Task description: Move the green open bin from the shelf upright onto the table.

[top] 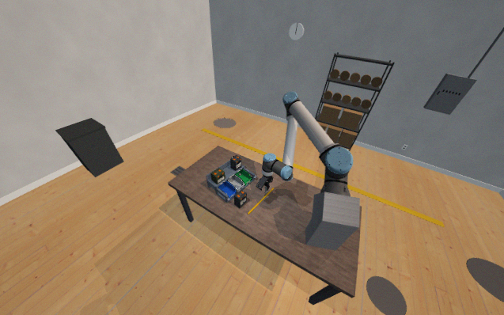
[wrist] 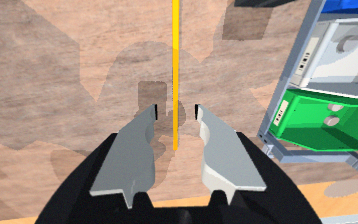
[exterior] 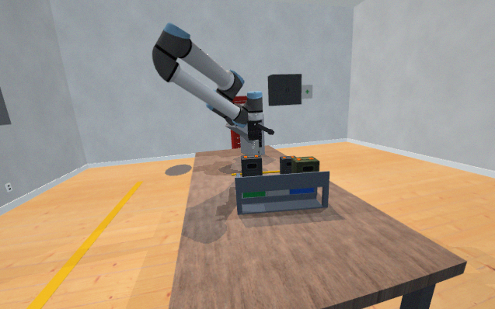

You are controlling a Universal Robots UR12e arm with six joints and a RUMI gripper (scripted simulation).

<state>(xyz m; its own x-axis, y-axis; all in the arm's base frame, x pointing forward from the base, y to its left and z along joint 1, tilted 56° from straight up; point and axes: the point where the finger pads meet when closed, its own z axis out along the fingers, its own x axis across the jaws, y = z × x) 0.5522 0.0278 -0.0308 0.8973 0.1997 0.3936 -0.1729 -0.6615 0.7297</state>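
The green open bin [top: 244,176] [wrist: 326,120] sits in the low grey shelf unit [top: 211,183] [exterior: 284,180] [wrist: 281,80] on the table [top: 289,237]. Two round parts lie in it. In the exterior view only its green edge [exterior: 254,194] shows through the shelf's back. My gripper [top: 263,187] [exterior: 253,149] [wrist: 176,105] hangs just above the table beside the shelf, close to the green bin's open end. Its fingers stand a little apart with nothing between them. A thin yellow strip [top: 260,201] [wrist: 175,60] on the table runs under the gap.
A grey bin [top: 235,182] [wrist: 341,52] and a blue bin [top: 226,191] [wrist: 356,5] sit next to the green one in the shelf. Dark boxes [top: 236,161] [top: 240,199] and an olive box [top: 217,174] stand on and around it. The arm's grey pedestal [top: 332,219] stands on the table's right.
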